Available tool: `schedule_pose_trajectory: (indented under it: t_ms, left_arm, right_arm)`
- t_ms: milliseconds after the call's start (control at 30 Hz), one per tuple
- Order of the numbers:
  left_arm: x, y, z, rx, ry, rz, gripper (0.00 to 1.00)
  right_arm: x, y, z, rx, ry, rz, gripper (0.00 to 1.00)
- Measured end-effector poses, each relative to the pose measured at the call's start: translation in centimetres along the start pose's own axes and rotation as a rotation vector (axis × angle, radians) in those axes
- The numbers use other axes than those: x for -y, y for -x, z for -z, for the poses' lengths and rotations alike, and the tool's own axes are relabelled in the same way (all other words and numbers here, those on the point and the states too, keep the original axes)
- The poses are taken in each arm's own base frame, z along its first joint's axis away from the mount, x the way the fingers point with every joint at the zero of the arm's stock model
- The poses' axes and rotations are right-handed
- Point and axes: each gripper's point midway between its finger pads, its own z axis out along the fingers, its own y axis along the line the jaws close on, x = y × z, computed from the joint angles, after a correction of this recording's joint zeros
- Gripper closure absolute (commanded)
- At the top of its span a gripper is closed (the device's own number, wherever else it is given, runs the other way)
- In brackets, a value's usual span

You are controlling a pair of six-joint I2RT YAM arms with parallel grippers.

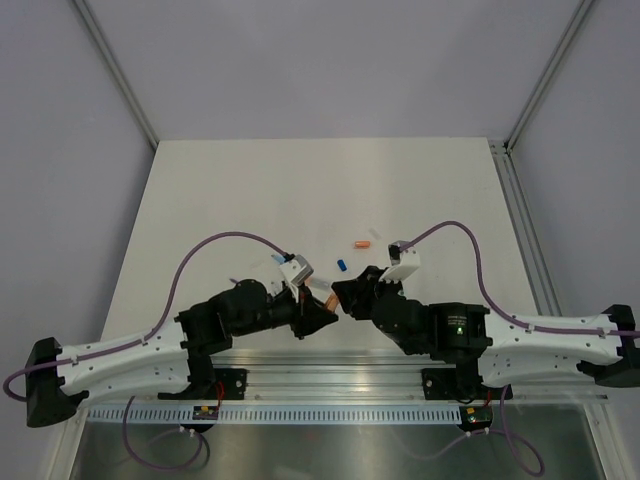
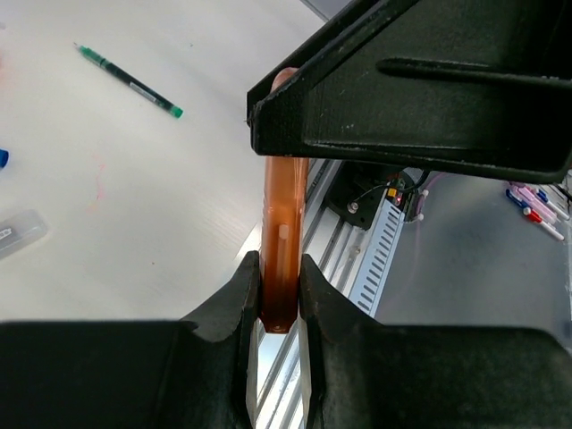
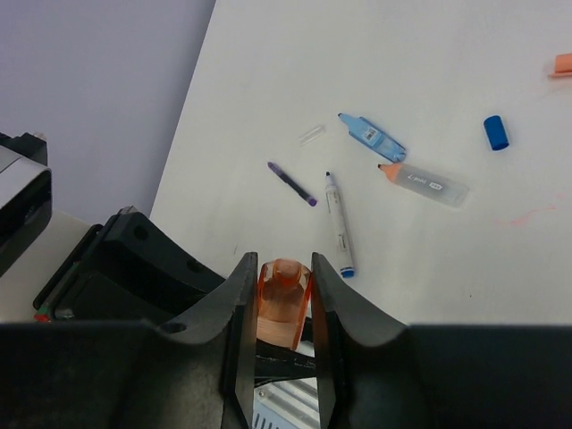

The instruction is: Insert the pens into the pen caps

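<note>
My left gripper (image 2: 280, 268) is shut on a translucent orange pen (image 2: 284, 223), held above the table's near edge. Its far end runs under my right gripper (image 3: 284, 268), which is shut on an orange cap (image 3: 284, 299) at that end. In the top view both grippers, left (image 1: 312, 312) and right (image 1: 348, 296), meet tip to tip with the orange pen (image 1: 325, 297) between them. On the table lie a white pen with a blue end (image 3: 338, 225), a dark purple pen (image 3: 291, 183), a clear barrel with an orange tip (image 3: 424, 181) and a green-tipped pen (image 2: 130, 82). A blue cap (image 3: 495, 132), an orange cap (image 3: 563, 63), a light blue piece (image 3: 372, 136) and a clear cap (image 3: 311, 135) also lie there.
The white table (image 1: 250, 200) has a metal rail (image 1: 340, 365) along its near edge, below the grippers. Grey walls stand to the left, right and back. Some loose markers (image 2: 534, 204) lie on a lower surface beyond the table edge.
</note>
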Motion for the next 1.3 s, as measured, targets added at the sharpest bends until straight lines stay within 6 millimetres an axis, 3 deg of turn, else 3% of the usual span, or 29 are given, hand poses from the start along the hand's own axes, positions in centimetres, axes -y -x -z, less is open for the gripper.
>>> schedule_pose_trajectory:
  t_ms: [167,367,567,867,1100,1300]
  left_arm:
    - [-0.9,-1.6,0.0,-0.070,0.027,0.010,1.00]
    - [-3.2,-4.6,0.9,-0.212,0.104,0.042,1.00]
    - [-4.0,-5.0,1.7,-0.245,0.108,0.078,1.00]
    - [-2.9,-4.2,1.0,-0.223,0.057,0.173,1.00]
    - [-2.0,-3.1,0.1,-0.144,0.027,0.164,1.00]
    - [-1.1,-1.5,-0.7,-0.049,0.000,0.153,1.00]
  right_arm:
    - [0.5,-1.7,-0.9,0.025,-0.045,0.023,1.00]
    - [1.5,-5.3,-2.9,0.041,-0.096,0.015,1.00]
    - [1.4,-6.1,-3.6,0.056,-0.106,-0.028,1.00]
    - [1.3,-4.8,-3.6,0.078,-0.117,-0.025,0.99]
    - [1.1,-2.8,-3.0,0.063,-0.114,-0.003,0.77]
    - [0.7,-0.8,-2.5,0.042,-0.107,0.034,0.74]
